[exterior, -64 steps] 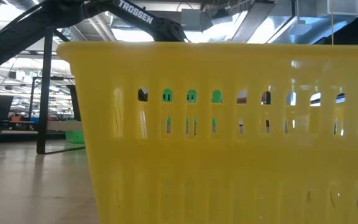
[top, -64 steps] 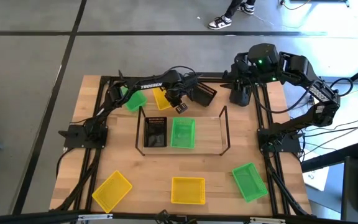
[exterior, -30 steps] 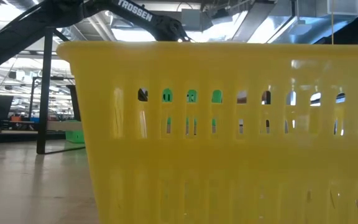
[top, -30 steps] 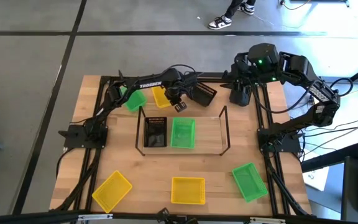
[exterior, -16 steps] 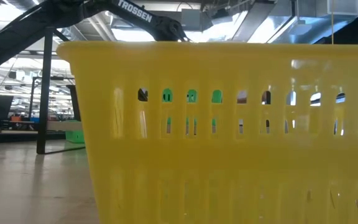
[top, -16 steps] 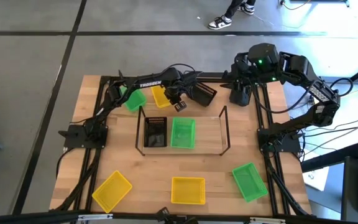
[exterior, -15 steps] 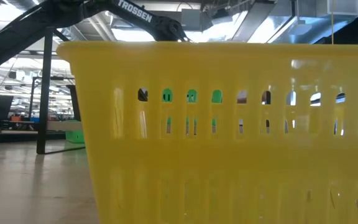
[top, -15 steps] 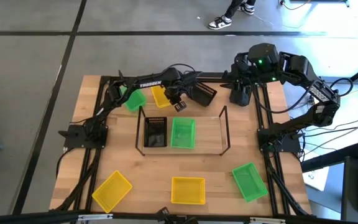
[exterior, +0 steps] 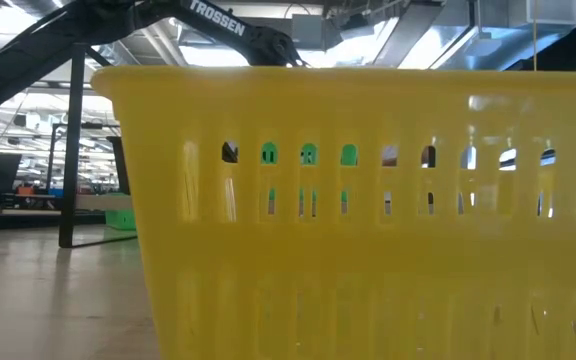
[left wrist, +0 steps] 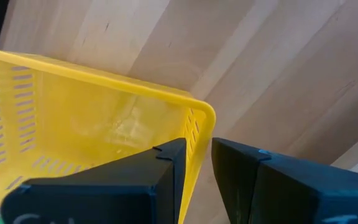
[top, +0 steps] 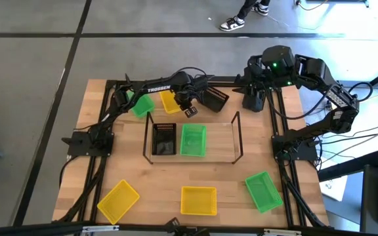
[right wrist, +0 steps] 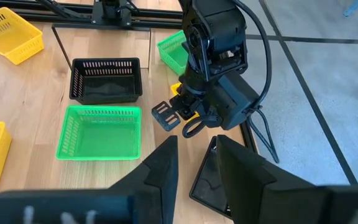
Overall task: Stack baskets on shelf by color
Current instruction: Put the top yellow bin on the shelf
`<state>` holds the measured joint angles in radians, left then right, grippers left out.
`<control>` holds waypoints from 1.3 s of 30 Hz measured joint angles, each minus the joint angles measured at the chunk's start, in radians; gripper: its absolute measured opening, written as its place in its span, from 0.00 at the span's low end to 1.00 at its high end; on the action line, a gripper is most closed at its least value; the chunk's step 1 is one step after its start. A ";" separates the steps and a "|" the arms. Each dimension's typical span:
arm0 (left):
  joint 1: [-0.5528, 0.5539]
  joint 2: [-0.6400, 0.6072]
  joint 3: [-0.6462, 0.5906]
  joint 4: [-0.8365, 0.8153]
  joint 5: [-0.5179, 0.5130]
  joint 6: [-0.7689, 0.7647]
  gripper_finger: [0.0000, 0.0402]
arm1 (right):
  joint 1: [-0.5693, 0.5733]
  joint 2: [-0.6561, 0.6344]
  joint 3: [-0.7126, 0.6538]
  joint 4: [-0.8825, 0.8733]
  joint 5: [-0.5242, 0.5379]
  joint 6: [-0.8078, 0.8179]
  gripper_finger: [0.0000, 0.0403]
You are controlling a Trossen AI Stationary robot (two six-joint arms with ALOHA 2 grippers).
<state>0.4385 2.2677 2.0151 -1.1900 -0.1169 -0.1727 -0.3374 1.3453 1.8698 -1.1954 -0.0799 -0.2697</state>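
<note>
My left gripper (top: 188, 108) is at the table's far middle, open at a yellow basket (top: 170, 101), which also shows in the left wrist view (left wrist: 73, 124). Beside it a green basket (top: 142, 105) lies on the table, and a black basket (top: 214, 98) sits tilted. The wire shelf (top: 218, 149) holds a black basket (top: 165, 139) and a green basket (top: 193, 140) side by side on its wood base. My right gripper (top: 253, 101) waits open at the far right and touches nothing; it also shows in its own wrist view (right wrist: 196, 146). My left gripper has the yellow basket's end wall near a corner (left wrist: 199, 127) between its two fingers. One finger (left wrist: 166, 163) is inside the basket and one (left wrist: 241, 168) is outside. The fingers come from above, pointing down. The basket is not clear of the table.
Near the table's front edge lie a yellow basket (top: 118, 200), a second yellow basket (top: 198, 200) that fills the low view (exterior: 368, 220), and a green basket (top: 264, 191). A black metal frame (top: 282, 131) borders the tabletop. A person's shoes (top: 235, 23) show beyond the far edge.
</note>
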 joint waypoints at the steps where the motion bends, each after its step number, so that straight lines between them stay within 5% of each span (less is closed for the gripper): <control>1: 0.000 0.000 0.000 0.004 0.000 0.000 0.17 | 0.000 0.000 0.000 0.000 0.000 0.000 0.27; 17: 0.008 0.044 0.000 0.043 0.007 0.028 0.17 | 0.000 0.000 0.000 0.000 0.000 0.000 0.27; 26: 0.013 0.035 0.000 0.021 0.004 0.075 0.02 | 0.000 0.000 0.000 0.000 0.001 0.000 0.27; 39: -0.080 -0.229 0.000 0.004 -0.119 0.098 0.00 | 0.000 -0.045 0.000 -0.001 0.067 0.000 0.27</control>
<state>0.3585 2.0388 2.0151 -1.1857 -0.2360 -0.0750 -0.3370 1.3006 1.8693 -1.1961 -0.0131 -0.2695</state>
